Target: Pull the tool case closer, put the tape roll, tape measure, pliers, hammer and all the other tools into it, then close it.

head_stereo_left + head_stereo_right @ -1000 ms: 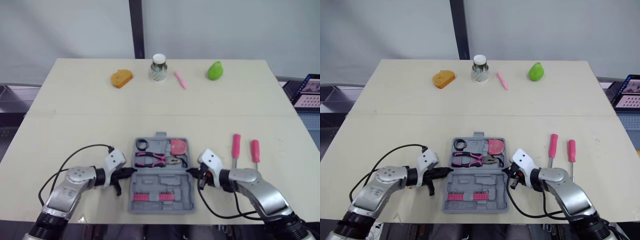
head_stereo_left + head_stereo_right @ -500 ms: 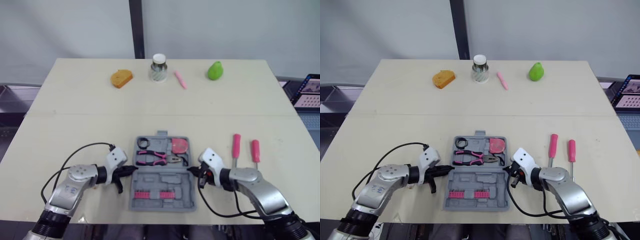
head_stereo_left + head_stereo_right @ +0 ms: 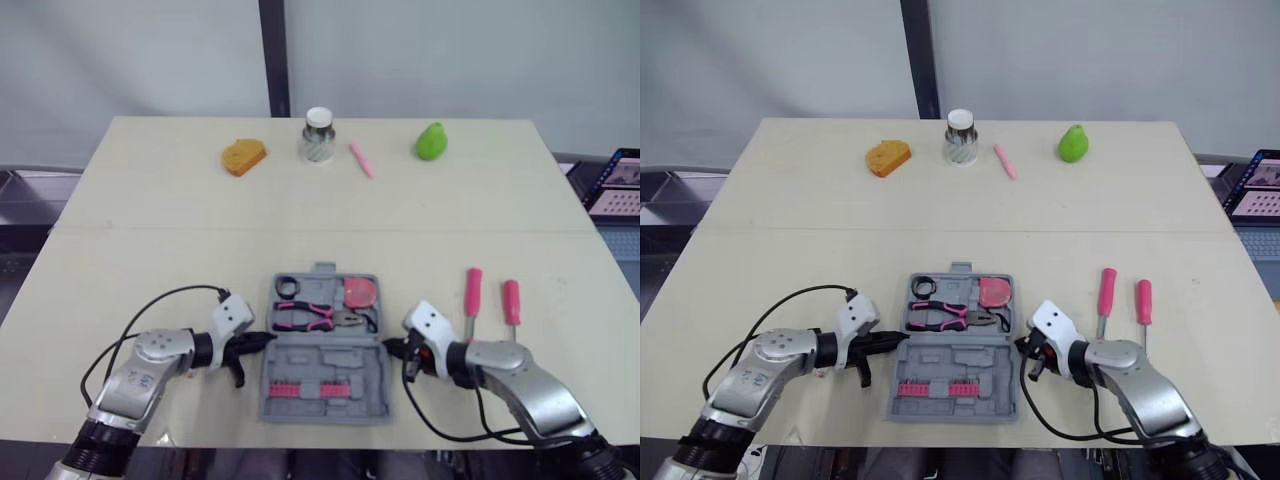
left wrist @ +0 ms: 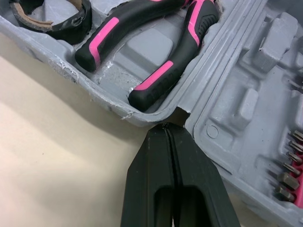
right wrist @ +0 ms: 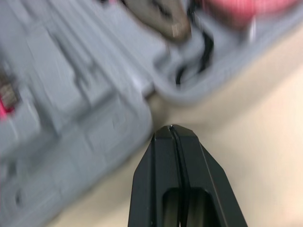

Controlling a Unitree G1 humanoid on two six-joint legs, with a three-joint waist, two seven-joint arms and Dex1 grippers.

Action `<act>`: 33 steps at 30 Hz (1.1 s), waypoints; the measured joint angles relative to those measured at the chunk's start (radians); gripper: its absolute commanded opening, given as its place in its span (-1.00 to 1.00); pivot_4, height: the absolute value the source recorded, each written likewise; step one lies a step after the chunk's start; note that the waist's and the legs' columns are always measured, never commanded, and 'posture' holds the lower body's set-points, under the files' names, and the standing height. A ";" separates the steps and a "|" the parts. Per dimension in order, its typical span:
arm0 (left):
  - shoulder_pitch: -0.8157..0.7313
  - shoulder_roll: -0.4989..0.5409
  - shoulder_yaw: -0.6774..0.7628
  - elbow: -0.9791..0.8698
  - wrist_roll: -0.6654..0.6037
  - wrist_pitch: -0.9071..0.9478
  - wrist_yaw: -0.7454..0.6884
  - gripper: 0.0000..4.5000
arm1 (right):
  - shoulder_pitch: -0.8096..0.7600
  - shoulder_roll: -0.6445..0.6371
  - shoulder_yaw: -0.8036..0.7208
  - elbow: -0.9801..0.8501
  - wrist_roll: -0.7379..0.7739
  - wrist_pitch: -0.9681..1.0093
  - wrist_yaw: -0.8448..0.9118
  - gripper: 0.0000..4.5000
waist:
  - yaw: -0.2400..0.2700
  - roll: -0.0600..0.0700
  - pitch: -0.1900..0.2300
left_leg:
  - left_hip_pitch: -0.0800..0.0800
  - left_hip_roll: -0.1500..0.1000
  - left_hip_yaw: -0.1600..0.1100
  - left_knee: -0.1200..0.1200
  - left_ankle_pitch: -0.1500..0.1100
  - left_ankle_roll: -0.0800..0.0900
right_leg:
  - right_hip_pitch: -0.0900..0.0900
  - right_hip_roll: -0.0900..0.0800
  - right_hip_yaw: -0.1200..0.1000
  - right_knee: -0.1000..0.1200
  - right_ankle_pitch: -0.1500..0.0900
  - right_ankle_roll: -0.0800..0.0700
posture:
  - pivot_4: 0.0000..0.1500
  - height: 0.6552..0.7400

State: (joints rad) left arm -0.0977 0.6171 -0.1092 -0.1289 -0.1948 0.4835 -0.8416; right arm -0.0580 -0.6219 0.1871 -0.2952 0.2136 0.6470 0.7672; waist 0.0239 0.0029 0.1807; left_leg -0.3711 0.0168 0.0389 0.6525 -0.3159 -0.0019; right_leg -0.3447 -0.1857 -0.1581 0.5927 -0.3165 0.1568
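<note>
The grey tool case (image 3: 300, 408) lies open near the table's front edge. Its far half holds a black tape roll (image 3: 287, 287), pink-and-black pliers (image 3: 305, 318) and a pink tape measure (image 3: 359, 292). A row of red bits (image 3: 323, 387) sits in the near half. My left gripper (image 3: 262, 340) is shut, its tip touching the case's left side at the hinge notch (image 4: 177, 116). My right gripper (image 3: 390, 348) is shut just off the case's right side, a small gap away. Two pink-handled tools (image 3: 471, 295) (image 3: 511, 300) lie on the table right of the case.
Along the far edge stand an orange bread-like piece (image 3: 243, 156), a lidded jar (image 3: 317, 135), a pink pen (image 3: 360, 159) and a green pear (image 3: 431, 141). A laptop (image 3: 618, 180) sits beyond the table's right side.
My right gripper has drawn back a little from the case's right side, toward the right and the near edge. The left gripper has stayed at the hinge.
</note>
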 measured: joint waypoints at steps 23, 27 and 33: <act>0.218 0.287 0.451 0.037 -0.168 0.057 -0.110 0.20 | 0.244 -0.287 -0.660 0.127 0.307 0.002 0.254 0.23 | 0.001 0.000 0.000 | 0.000 0.001 0.002 -0.001 -0.001 0.001 | 0.000 0.000 0.000 -0.002 0.000 0.000 | 1.00 1.00; 0.226 0.316 0.517 0.236 -0.140 -0.047 -0.121 0.99 | 0.263 -0.355 -0.749 0.323 0.290 -0.074 0.324 0.99 | -0.002 0.000 0.000 | 0.001 0.001 0.004 -0.002 -0.001 0.001 | -0.001 0.000 0.001 -0.002 0.000 -0.001 | 1.00 1.00; 0.246 0.325 0.582 0.426 -0.117 -0.158 -0.114 0.99 | 0.225 -0.379 -0.759 0.622 0.220 -0.220 0.343 0.99 | -0.011 -0.001 0.001 | 0.001 0.001 0.007 -0.003 -0.001 0.000 | -0.004 0.000 0.002 -0.001 0.000 -0.001 | 1.00 1.00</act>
State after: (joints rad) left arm 0.1485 0.9422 0.4723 0.2972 -0.3115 0.3255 -0.9558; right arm 0.1665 -1.0006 -0.5723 0.3263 0.4332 0.4273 1.1100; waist 0.0131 0.0021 0.1814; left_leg -0.3706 0.0183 0.0459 0.6490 -0.3170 -0.0014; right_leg -0.3487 -0.1856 -0.1559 0.5917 -0.3167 0.1563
